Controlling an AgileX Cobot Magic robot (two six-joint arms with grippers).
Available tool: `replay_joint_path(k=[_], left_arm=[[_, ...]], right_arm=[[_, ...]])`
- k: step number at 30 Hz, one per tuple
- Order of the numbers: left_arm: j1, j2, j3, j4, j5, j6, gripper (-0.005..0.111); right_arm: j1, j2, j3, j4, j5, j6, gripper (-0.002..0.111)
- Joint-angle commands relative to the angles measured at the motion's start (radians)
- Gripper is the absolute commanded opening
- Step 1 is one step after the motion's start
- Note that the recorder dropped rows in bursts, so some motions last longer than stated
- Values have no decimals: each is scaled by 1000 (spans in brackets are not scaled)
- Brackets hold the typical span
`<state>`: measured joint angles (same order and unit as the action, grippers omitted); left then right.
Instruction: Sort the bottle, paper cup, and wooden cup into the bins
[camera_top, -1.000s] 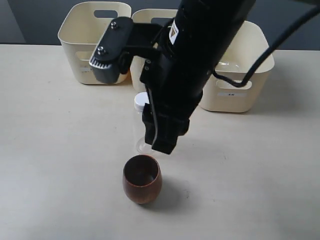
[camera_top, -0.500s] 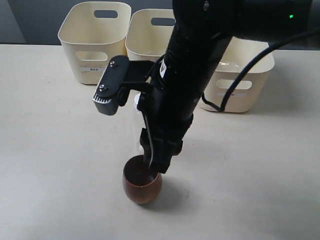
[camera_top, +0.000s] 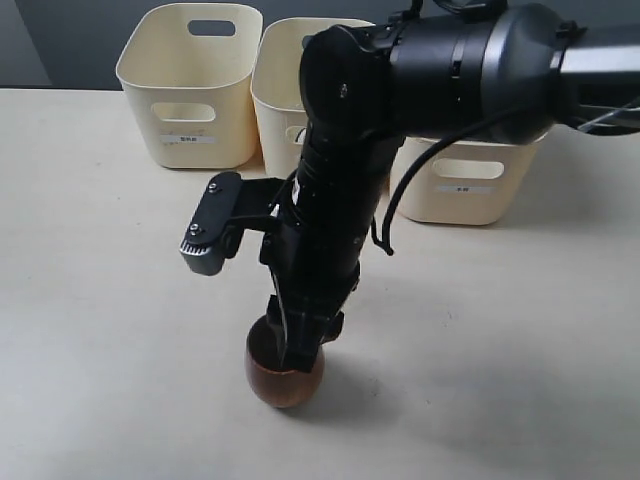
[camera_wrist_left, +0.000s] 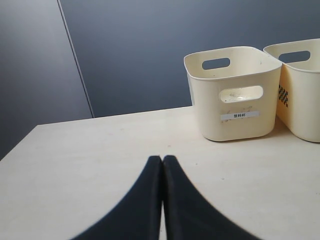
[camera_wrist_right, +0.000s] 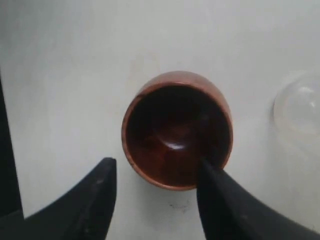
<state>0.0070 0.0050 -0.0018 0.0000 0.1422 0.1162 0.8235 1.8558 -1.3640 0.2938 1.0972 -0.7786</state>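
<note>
Down at six o'clock on the pale table (camera_top: 100, 330) stands one wooden cup (camera_top: 284, 376), upright, dark brown and rounded, with the right gripper (camera_top: 300, 352) lowered onto it from above. In the right wrist view its two black fingers (camera_wrist_right: 95, 200) are spread apart: one tip sits outside the wooden cup's rim, while the other reaches over the rim on the opposite side (whether it touches the wood I cannot tell). The jaws are open around the cup wall, not closed on it.

One clear rounded shape, the bottle (camera_wrist_right: 300, 107), shows beside the wooden cup in the right wrist view, near it but apart; the exterior view hides it behind the arm.

Three bins line the far edge of the table: one at eleven o'clock (camera_top: 193, 85), one at twelve (camera_top: 285, 90) largely covered by the arm, and one at one o'clock (camera_top: 470, 175). Each visible front carries a small white label.

The left gripper (camera_wrist_left: 162, 162) appears only in its own wrist view, its two dark fingertips pressed together with nothing between them, well above bare table, with two bins ahead of it.
</note>
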Motion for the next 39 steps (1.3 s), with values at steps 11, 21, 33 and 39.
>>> replay_joint_path(k=[11,21,33,39], left_arm=[[0,-5,2,0,-7,-2,0],[0,-5,2,0,-7,-2,0],[0,-5,2,0,-7,-2,0],[0,-5,2,0,-7,-2,0]], right_arm=[[4,47,2,78,12,-60,49],[4,84,2,84,13,-60,49],[4,150,2,84,-10,-60,49],[4,175,2,84,-13,-69,13]])
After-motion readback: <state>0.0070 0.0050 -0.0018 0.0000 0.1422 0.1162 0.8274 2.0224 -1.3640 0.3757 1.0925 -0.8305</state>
